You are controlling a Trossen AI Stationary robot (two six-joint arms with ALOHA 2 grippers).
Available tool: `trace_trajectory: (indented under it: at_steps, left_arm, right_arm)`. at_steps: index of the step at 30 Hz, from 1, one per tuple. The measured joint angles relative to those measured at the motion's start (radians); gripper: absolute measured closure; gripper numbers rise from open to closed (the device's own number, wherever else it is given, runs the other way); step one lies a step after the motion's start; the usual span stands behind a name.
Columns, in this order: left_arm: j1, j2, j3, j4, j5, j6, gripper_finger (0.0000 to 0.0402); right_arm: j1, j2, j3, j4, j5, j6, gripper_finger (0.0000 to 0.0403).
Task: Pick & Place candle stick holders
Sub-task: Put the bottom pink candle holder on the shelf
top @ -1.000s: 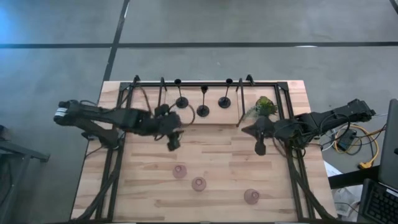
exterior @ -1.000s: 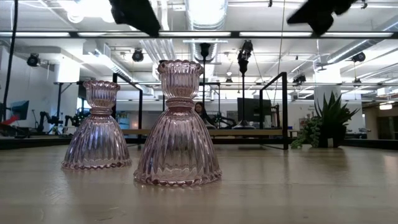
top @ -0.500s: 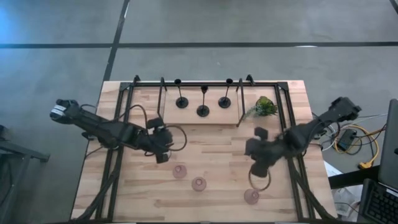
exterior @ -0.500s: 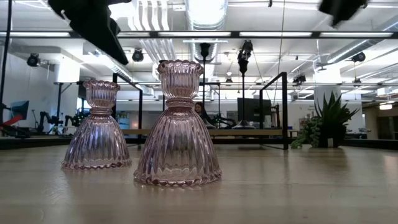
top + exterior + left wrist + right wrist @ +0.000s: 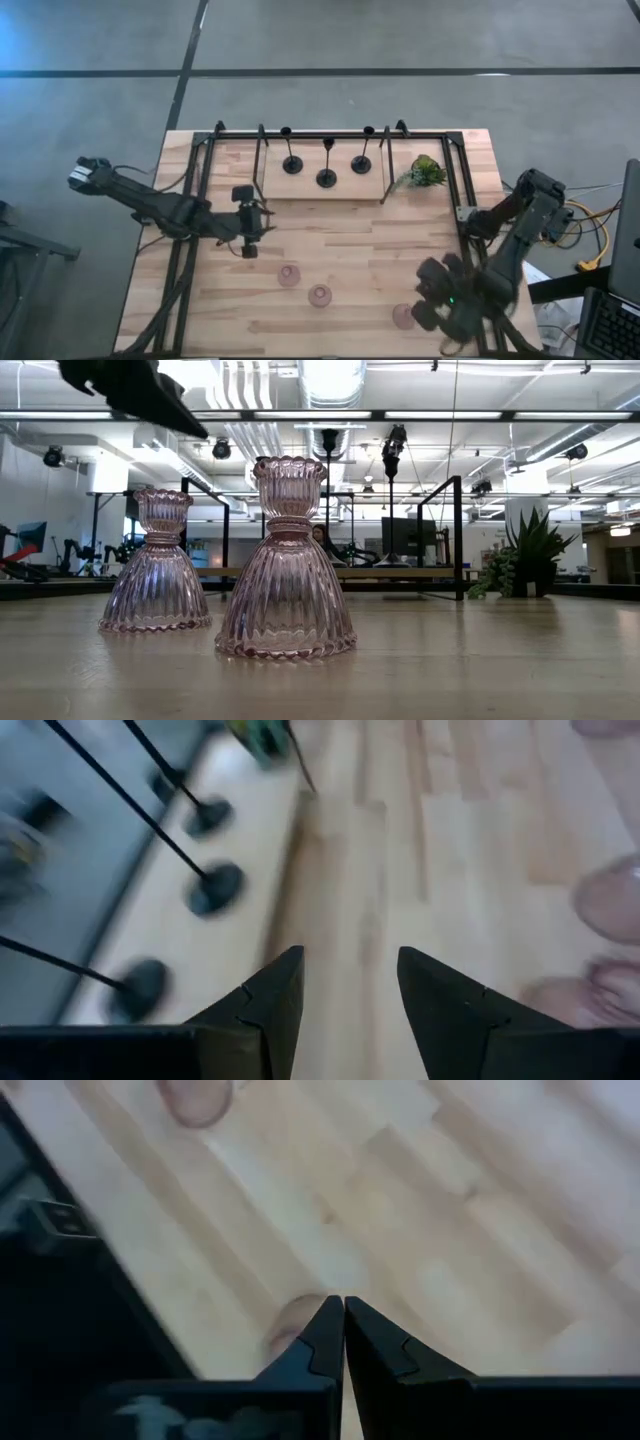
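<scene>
- Nearest the counter's front edge, three pink glass candle holders stand free: one at about 5 o'clock [image 5: 404, 316], one near 6 o'clock [image 5: 319, 295], one just beyond it toward the middle [image 5: 289, 275].
- The right gripper [image 5: 440, 300] hangs at 5 o'clock, just beside the 5 o'clock holder, its fingers pressed together and holding nothing.
- Risk there: with its fingers together so close to that holder, a downward or sideways move could knock the glass over or push it toward the front edge, in my judgement.
- The left gripper [image 5: 246, 222] sits around 9 o'clock of the counter's middle, fingers partly open and empty, between the pink holders and the back shelf.
- At 12 o'clock, three black stemmed candle holders [image 5: 326, 178] stand in a row inside the black rack frame [image 5: 330, 134], with a small green plant [image 5: 427, 170] at 1 o'clock.
- Risk there: the thin stems look top-heavy; a reach past the frame could clip a bar or tip a neighbour.
- The low view alone shows the ribbed, bell-shaped profile of two pink holders [image 5: 285, 565], upright; the third is out of its frame.
- The left wrist view shows the black holders' round bases [image 5: 215, 888] ahead of the partly open fingers [image 5: 270, 1005].
- The right wrist view shows a pink holder [image 5: 296, 1325] just beyond the closed fingertips [image 5: 330, 1335].
</scene>
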Motion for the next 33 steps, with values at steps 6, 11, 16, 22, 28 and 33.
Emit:
trace_trajectory:
  at_steps: [6, 11, 16, 22, 28, 33]
  left_arm:
    - [0.003, -0.073, -0.042, 0.155, -0.128, 0.165, 0.0235]
    - [0.006, -0.092, -0.089, 0.24, -0.128, 0.204, 0.0235]
    - [0.006, -0.094, -0.125, 0.27, -0.128, 0.21, 0.0235]
    - [0.006, -0.092, -0.127, 0.277, -0.131, 0.204, 0.0235]
    - [0.006, -0.094, -0.129, 0.3, -0.242, 0.053, 0.0235]
    - [0.006, -0.094, -0.163, 0.309, -0.259, -0.015, 0.0235]
  right_arm:
    - [0.095, 0.106, -0.002, 0.078, 0.026, 0.22, 0.0394]
    - [0.123, 0.188, 0.019, 0.106, 0.009, 0.265, 0.0394]
    - [0.144, 0.226, 0.062, 0.109, -0.052, 0.296, 0.0394]
    - [0.179, 0.292, 0.094, 0.11, -0.057, 0.356, 0.0391]
    - [0.197, 0.399, 0.11, 0.112, -0.055, 0.396, 0.0358]
    - [0.191, 0.477, 0.122, 0.113, -0.027, 0.389, 0.0316]
